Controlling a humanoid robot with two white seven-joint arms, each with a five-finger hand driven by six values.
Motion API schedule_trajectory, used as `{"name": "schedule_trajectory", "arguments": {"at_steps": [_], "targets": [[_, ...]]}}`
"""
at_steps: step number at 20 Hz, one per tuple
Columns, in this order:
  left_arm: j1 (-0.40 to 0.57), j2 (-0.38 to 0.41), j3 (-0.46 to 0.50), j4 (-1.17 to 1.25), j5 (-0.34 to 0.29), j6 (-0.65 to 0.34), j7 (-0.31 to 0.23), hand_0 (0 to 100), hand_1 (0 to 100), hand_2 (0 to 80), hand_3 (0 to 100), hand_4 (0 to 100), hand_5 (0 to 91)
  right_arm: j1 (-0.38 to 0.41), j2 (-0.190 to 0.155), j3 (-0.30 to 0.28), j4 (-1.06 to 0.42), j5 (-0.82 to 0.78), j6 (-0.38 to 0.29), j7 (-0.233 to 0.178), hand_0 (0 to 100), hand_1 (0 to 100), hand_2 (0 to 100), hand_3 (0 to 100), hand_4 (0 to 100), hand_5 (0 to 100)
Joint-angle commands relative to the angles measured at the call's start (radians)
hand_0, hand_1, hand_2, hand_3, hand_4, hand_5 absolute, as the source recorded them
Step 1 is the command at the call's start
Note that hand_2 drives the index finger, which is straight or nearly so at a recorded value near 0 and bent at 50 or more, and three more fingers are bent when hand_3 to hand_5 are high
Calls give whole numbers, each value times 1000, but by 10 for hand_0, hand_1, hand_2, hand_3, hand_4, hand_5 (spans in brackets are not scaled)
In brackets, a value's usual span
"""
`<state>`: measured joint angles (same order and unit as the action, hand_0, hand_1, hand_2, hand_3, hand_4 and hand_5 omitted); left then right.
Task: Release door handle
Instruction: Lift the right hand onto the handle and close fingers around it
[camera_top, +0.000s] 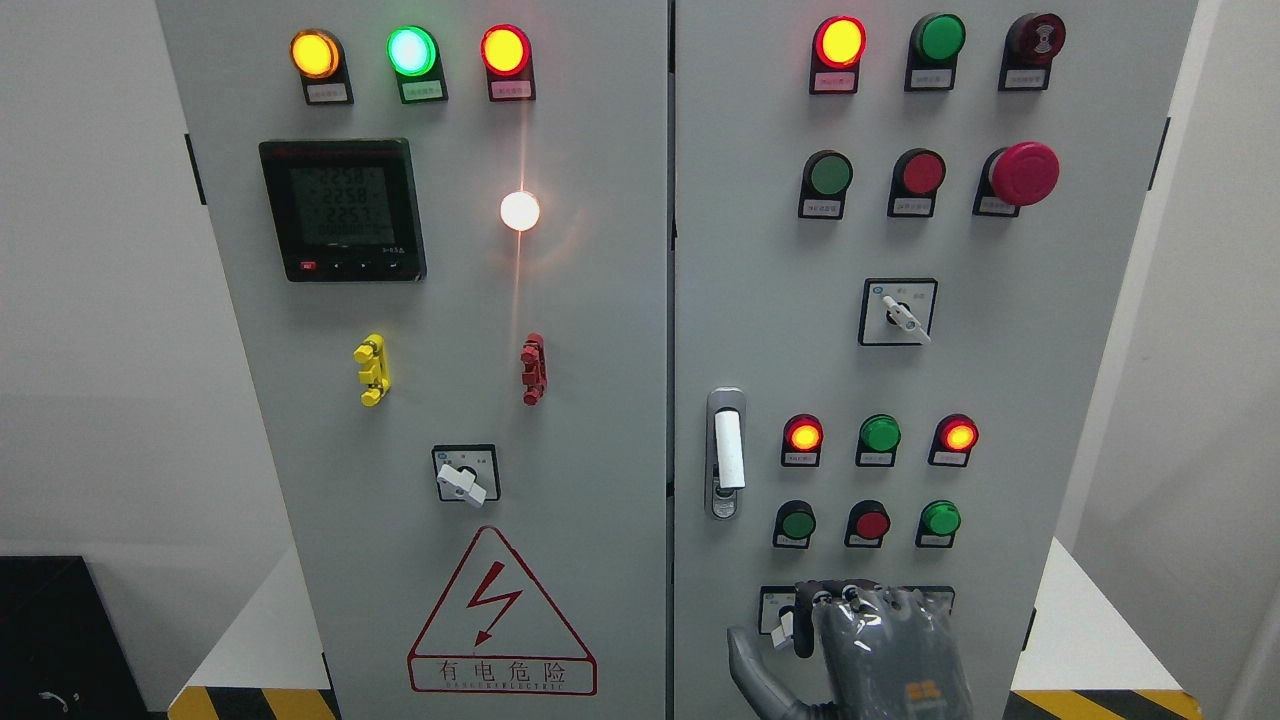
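Currently, hand: right hand (880, 650), fingers loosely apart, grasping nothing, well below handle.
Door handle (727, 452): white lever, likely rigid, smooth, light.
Grip point: lever's lower free end.

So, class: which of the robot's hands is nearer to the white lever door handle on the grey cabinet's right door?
Right. The right hand sits below the white lever door handle, slightly to its right, not touching it. The left hand is out of view.
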<state>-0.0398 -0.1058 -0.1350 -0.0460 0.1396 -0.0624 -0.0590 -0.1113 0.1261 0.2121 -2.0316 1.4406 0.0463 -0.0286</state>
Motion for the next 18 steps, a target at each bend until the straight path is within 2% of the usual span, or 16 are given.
{"name": "schedule_trajectory", "arguments": {"at_steps": [1, 11, 18], "targets": [[0, 0, 0, 0, 0, -1, -1, 120, 556, 0, 0, 0, 0, -44, 6, 10, 16, 9, 23, -7, 318, 132, 874, 1000, 1000, 1000], [0, 0, 0, 0, 0, -1, -1, 120, 556, 0, 0, 0, 0, -154, 9, 49, 111, 60, 27, -5, 295, 168, 903, 1000, 1000, 1000], [0, 0, 0, 0, 0, -1, -1, 120, 556, 0, 0, 0, 0, -234, 10, 75, 185, 80, 83, -1, 290, 161, 929, 1000, 1000, 1000]]}}
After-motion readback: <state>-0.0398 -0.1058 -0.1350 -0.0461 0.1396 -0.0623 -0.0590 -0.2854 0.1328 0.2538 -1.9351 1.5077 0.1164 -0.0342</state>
